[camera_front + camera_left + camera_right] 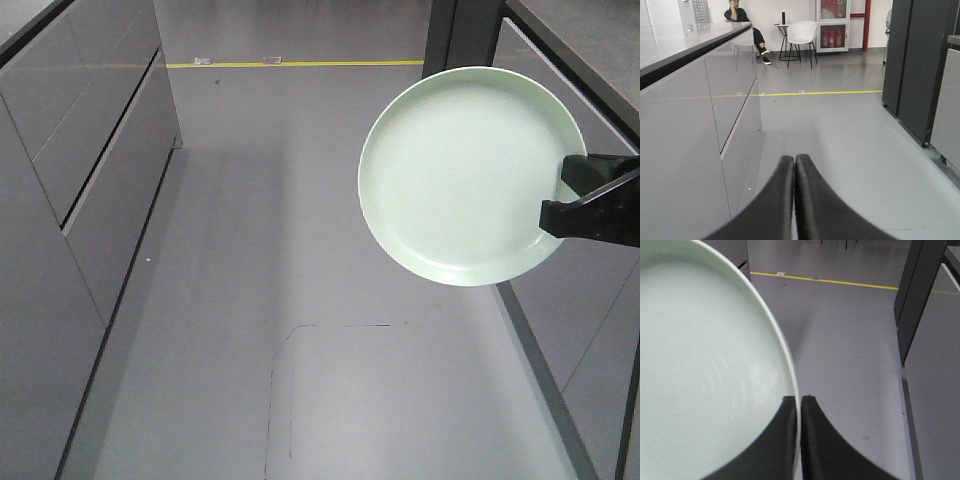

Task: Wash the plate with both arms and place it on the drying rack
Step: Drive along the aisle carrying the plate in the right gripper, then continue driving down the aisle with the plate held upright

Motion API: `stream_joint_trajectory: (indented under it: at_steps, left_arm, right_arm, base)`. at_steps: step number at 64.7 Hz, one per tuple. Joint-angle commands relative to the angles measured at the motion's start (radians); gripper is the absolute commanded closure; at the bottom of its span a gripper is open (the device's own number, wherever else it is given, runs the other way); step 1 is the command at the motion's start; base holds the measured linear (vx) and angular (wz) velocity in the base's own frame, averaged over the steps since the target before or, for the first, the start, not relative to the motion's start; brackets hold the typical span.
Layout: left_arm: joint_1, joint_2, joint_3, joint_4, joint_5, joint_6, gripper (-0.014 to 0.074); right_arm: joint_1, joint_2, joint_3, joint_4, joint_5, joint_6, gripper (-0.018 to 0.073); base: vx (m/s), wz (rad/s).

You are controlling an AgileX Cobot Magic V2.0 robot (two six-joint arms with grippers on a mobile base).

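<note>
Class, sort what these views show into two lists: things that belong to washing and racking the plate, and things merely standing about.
Belongs to the job:
- plate
- right gripper, clamped on the plate's rim
- left gripper, shut and empty

Just standing about:
- white chair
- seated person
- yellow floor line
- grey cabinets

No text, label or number can be read.
</note>
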Motion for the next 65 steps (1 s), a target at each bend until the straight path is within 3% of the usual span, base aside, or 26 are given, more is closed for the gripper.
stream_joint_trajectory:
  at_steps: [1,65]
  left_arm:
    - [0.001,-0.016,0.015,-0.006,-0.073,-0.011,0.0602]
    - [0.001,-0.016,0.015,-0.006,-0.073,-0.011,0.0602]
  right_arm:
    - [-0.003,-0.017,-0.028,0.009,-0.074,-0.008,0.0564]
    - [-0.003,-0.017,-0.028,0.009,-0.074,-0.008,0.0564]
  base:
    - [0.16,0.02]
    - [0.10,0.03]
